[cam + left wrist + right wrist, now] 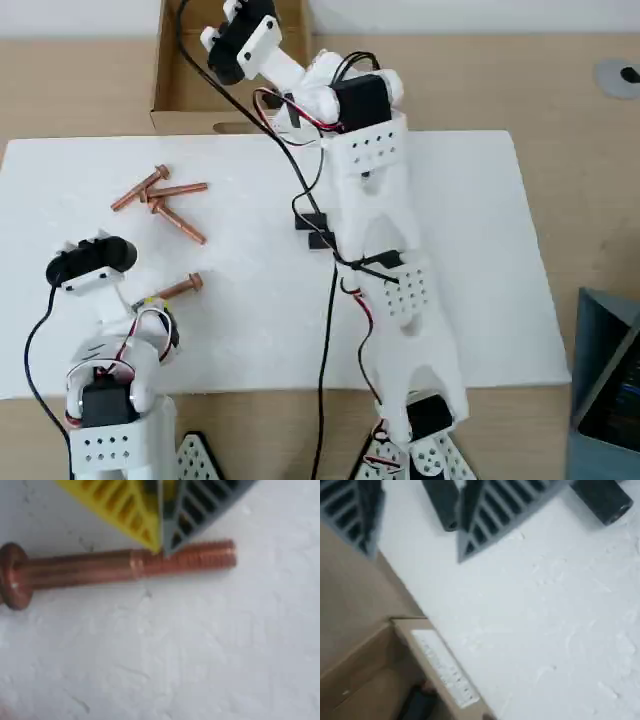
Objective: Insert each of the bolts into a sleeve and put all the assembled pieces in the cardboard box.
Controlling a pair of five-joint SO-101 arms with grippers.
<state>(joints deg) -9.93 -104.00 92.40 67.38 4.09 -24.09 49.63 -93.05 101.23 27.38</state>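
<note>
**High view.** A white sheet (470, 250) lies on the bench (570, 100), and the cardboard box (158, 75) sits at the sheet's far edge. A loose cluster of bolts (160, 196), at least three, lies on the sheet near the box. None of them is in a sleeve. One lone bolt (181, 286) lies apart from the cluster, just beside your left gripper (155, 298). Two black sleeves (308, 222) lie mid-sheet beside the right arm, partly crossed by its cables. Your right gripper (238, 45) hangs over the sheet, just short of the box.

**Left wrist view.** The lone bolt (120, 567) lies flat on the sheet, bare, with its head at one end and its thread at the other. The left gripper (161, 547) has its yellow and grey fingers pressed together. Both tips sit at one side of the threaded part, so it is not pinching the bolt. You cannot tell whether the tips touch the bolt or sit just above it.

**Right wrist view.** The right gripper (416, 552) is spread wide with nothing between its fingers. The cardboard box (440, 672) shows its rim and inner wall beside the sheet. The black sleeves (440, 505) lie on the sheet beyond the fingertips, close together. A dark shape (420, 700) sits low inside the box, too dim to identify.

**Progress, as a judgement.** No assembled piece is clearly visible. Unless the dark shape is one already dropped in, the job looks early. Every bolt in sight needs a sleeve and then a trip to the box.
</note>
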